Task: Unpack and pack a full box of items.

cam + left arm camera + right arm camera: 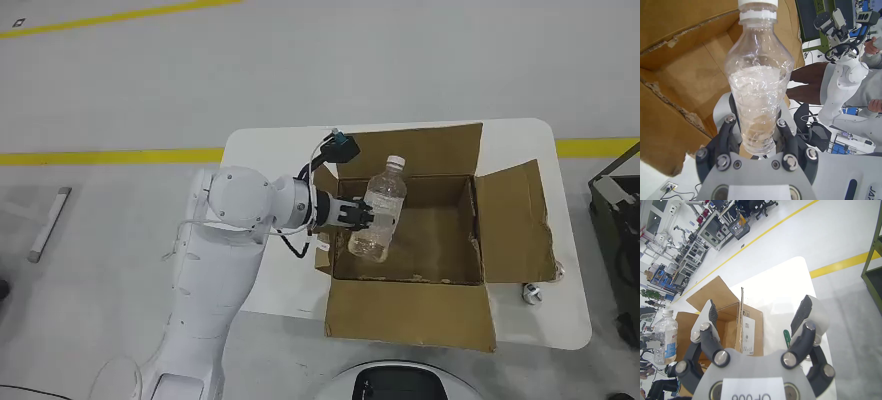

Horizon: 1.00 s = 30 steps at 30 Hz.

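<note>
Left gripper – dark fingers clamping lower body of clear ribbed plastic bottle, white cap, partly filled, hanging tilted over open corrugated cardboard box with torn flap edges. Right gripper – jaws standing apart, rough black pads, above white round-cornered table.

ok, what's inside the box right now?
In the top view the cardboard box shows bare floor across most of its inside. The water bottle, held above it in the left gripper, covers the floor at one end, so anything there is hidden.
</note>
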Available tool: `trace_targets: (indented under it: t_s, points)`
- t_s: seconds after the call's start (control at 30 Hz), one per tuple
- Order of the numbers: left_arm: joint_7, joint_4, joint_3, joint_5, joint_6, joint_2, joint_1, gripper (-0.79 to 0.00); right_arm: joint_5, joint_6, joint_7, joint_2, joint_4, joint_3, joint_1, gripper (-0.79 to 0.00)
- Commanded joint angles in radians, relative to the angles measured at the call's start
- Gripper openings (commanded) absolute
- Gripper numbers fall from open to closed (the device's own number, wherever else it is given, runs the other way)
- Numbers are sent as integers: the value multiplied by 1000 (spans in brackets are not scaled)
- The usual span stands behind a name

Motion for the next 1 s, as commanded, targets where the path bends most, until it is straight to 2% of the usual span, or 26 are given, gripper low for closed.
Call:
trace_targets:
  t_s: [0.0,0.3,0.47,0.6,0.8,0.97]
  points:
    - [20,0,37,-16,25,-5,-8,-785,0,0,0,0,0,0,0,0]
    - [94,143,213,-18,195,-42,-111,-785,0,0,0,0,0,0,0,0]
    - [127,232,294,47,258,-57,-147,-785,0,0,0,0,0,0,0,0]
    - [132,241,366,173,283,-62,-179,-785,0,0,0,0,0,0,0,0]
    - [131,255,420,271,352,-68,-186,-785,0,0,0,0,0,0,0,0]
    - [148,299,440,278,372,-74,-177,-785,0,0,0,0,0,0,0,0]
